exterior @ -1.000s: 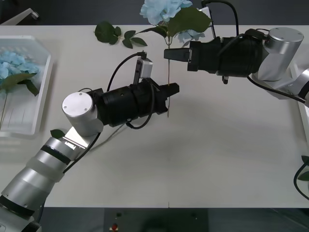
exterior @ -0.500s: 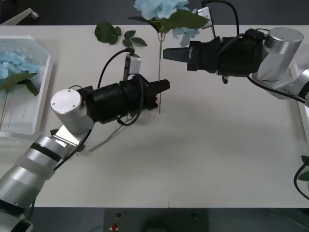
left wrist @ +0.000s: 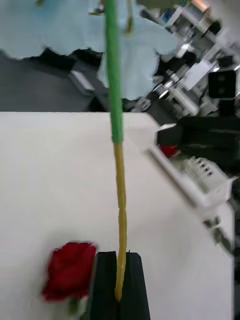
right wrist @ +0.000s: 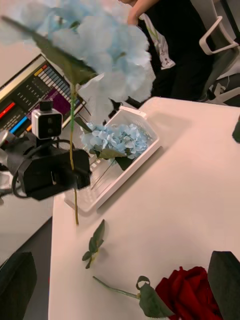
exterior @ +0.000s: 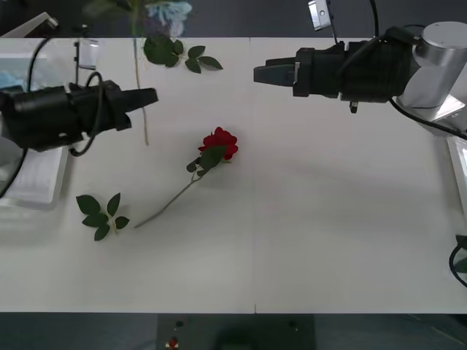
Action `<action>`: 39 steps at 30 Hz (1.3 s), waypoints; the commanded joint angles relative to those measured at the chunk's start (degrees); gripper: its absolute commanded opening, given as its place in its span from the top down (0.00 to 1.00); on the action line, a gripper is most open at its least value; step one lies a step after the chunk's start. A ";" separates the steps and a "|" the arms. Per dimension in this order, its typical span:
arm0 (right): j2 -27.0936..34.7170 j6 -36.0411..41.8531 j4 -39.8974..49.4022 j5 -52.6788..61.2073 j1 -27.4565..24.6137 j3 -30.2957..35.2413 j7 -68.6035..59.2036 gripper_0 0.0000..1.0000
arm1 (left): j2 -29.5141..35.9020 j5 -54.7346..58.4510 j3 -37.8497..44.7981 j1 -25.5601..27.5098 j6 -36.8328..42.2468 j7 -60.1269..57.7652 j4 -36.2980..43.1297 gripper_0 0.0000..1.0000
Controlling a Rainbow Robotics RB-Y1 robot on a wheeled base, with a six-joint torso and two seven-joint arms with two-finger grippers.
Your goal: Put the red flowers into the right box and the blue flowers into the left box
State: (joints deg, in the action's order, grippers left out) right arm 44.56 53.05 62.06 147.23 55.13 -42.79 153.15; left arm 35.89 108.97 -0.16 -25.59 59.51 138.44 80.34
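My left gripper (exterior: pixel 149 97) is shut on the thin stem of a blue flower (exterior: pixel 165 10) and holds it upright above the table, just right of the left box (exterior: pixel 36 187). That slatted basket holds more blue flowers (right wrist: pixel 118 139). In the left wrist view the black fingers (left wrist: pixel 106 287) pinch the yellow-green stem (left wrist: pixel 119 200). One red flower (exterior: pixel 219 141) lies on the table between the arms, stem pointing to the front left. My right gripper (exterior: pixel 257 74) hovers open behind it, holding nothing. The right box (exterior: pixel 459 156) shows by its edge at the far right.
A loose green leaf sprig (exterior: pixel 175 52) lies near the table's back edge, another (exterior: pixel 101 216) at the front left beside the rose's stem end. The basket (right wrist: pixel 125 167) sits at the table's left edge. Bare table spreads in front of the rose and to its right.
My left arm has swung left with the blue flower in its grip, uncovering the red rose on the table. The right arm has hardly moved.
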 commanded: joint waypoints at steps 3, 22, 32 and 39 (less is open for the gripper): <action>5.62 1.09 1.49 -6.17 3.41 0.34 1.85 0.00 | 7.88 -10.79 11.06 -1.04 6.67 -11.00 1.40 1.00; 14.41 22.36 -0.54 -7.75 2.53 0.25 1.85 0.00 | 22.47 -48.76 25.21 4.06 -1.24 -22.33 -0.71 1.00; 14.50 22.28 -2.65 -5.91 -0.02 0.25 1.85 0.00 | 23.52 -57.11 23.98 4.50 -1.76 -20.93 -6.69 1.00; 14.24 21.57 -3.26 -6.96 -0.02 0.25 1.85 0.00 | 23.52 -58.52 17.91 4.68 -5.10 -20.93 -11.79 1.00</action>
State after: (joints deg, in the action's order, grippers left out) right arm 57.77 75.18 58.39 140.77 54.19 -43.33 153.15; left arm 57.53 50.73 20.05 -20.91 56.57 117.24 70.34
